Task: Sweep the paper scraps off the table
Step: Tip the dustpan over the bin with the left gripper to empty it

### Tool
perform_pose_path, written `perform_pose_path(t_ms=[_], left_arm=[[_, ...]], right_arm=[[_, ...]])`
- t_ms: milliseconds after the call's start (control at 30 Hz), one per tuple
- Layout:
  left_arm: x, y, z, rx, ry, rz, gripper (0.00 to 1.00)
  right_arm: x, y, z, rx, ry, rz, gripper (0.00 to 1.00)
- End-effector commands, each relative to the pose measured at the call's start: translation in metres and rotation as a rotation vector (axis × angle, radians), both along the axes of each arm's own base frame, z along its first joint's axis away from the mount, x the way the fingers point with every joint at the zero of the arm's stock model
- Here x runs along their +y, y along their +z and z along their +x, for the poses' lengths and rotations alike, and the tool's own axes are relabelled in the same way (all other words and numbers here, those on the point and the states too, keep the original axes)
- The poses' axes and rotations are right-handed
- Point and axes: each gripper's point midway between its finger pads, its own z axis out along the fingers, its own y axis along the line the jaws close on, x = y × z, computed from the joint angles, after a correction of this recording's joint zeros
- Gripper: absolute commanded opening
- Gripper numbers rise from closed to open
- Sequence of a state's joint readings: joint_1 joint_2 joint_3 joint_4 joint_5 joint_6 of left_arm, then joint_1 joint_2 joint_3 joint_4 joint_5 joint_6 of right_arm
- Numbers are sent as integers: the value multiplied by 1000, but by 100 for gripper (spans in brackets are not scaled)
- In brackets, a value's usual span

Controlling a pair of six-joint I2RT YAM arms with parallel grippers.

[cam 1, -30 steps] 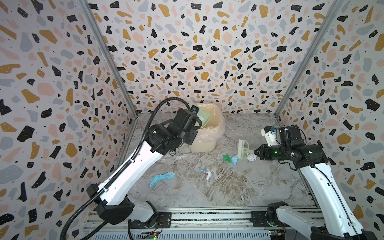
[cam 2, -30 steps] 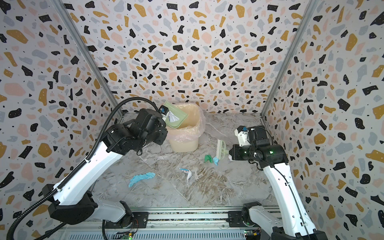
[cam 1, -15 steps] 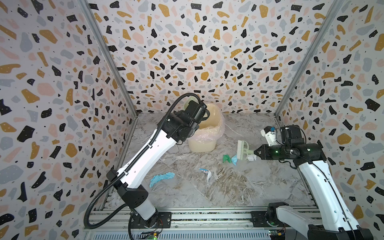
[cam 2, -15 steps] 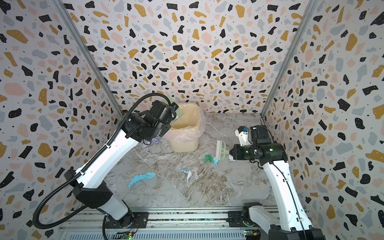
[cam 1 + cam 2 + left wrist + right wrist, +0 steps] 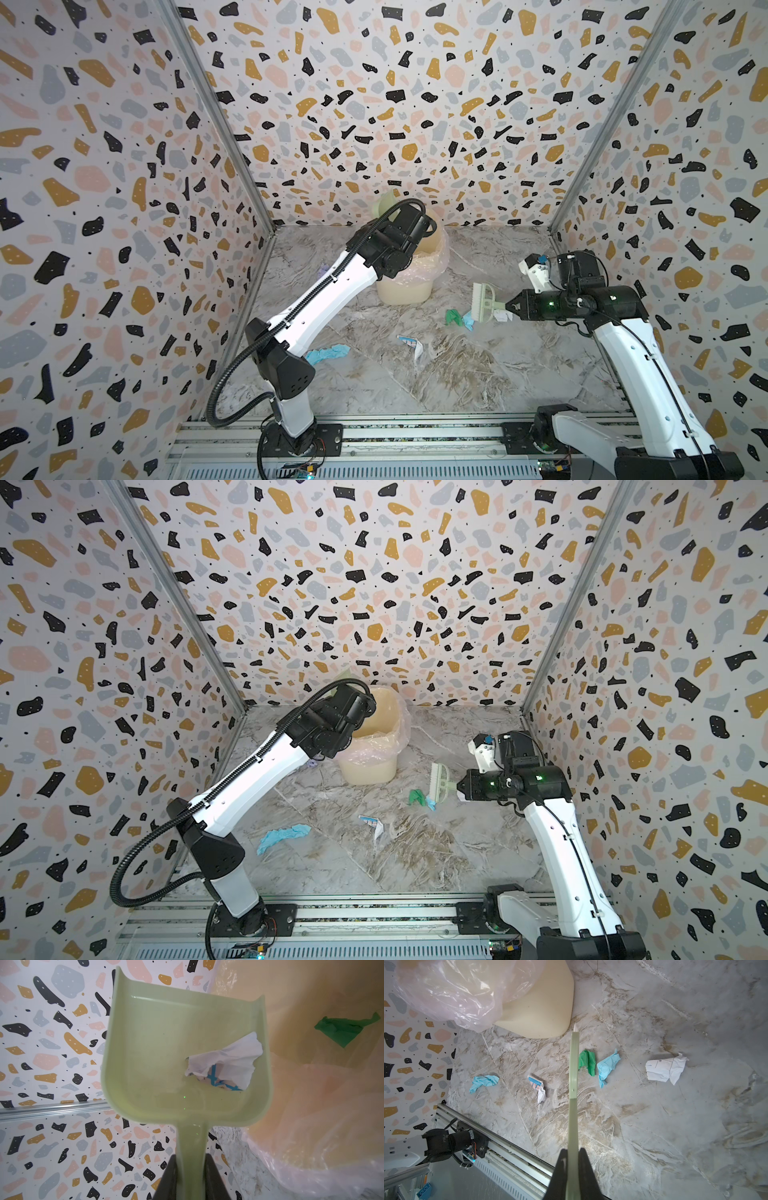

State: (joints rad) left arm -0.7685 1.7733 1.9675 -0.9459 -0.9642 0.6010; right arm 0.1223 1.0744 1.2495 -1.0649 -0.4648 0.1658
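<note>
My left gripper (image 5: 191, 1159) is shut on the handle of a pale green dustpan (image 5: 182, 1053), raised at the bin's far left rim. A white printed scrap (image 5: 224, 1064) lies in the pan against the side wall nearest the bin. A green scrap (image 5: 345, 1030) lies inside the liner. My right gripper (image 5: 509, 307) is shut on a pale green brush (image 5: 484, 301) held just above the table (image 5: 478, 374). Several paper scraps lie on the table: green (image 5: 454, 316), light blue (image 5: 468, 322), white (image 5: 664, 1070), printed (image 5: 411, 343), a larger light blue one (image 5: 328, 353), lavender (image 5: 323, 272).
The cream bin (image 5: 405, 291) with its pink translucent liner (image 5: 434, 262) stands at the back centre, partly hidden by my left arm. Speckled walls close the left, back and right sides. A metal rail (image 5: 395, 432) runs along the front edge.
My left arm has stretched out and swung the dustpan up from over the bin's mouth towards its far left rim. The right arm and brush have stayed put.
</note>
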Motion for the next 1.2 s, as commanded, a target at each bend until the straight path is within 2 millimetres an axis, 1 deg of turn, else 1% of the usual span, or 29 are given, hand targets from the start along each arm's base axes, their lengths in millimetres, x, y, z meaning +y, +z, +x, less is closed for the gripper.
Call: perform_pose_path(t_ms=[0, 67, 167, 400, 600, 733, 867, 1000, 1067, 1167], left_arm=[[-4, 4, 4, -39, -9, 107, 0], [-9, -4, 1, -30, -22, 146, 0], [-9, -10, -2, -29, -28, 191, 0], [-5, -9, -8, -51, -28, 231, 0], [1, -6, -10, -68, -12, 250, 0], [4, 1, -11, -85, 2, 258, 0], [3, 7, -12, -92, -14, 236, 0], [3, 7, -12, -92, -12, 231, 0], [3, 8, -12, -96, -9, 213, 0], [-1, 17, -13, -118, -12, 139, 0]], right_arm=[[2, -1, -2, 3, 15, 9, 0], [2, -1, -1, 5, 17, 12, 0], [3, -1, -1, 6, 18, 14, 0], [4, -2, -1, 8, 24, 22, 0], [4, -2, -1, 5, 23, 24, 0], [5, -1, -2, 4, 25, 25, 0], [4, 0, -2, 1, 24, 26, 0], [4, 0, -3, -5, 22, 24, 0], [3, -1, -3, -9, 18, 21, 0], [-1, -2, -2, -17, 6, 0, 0]])
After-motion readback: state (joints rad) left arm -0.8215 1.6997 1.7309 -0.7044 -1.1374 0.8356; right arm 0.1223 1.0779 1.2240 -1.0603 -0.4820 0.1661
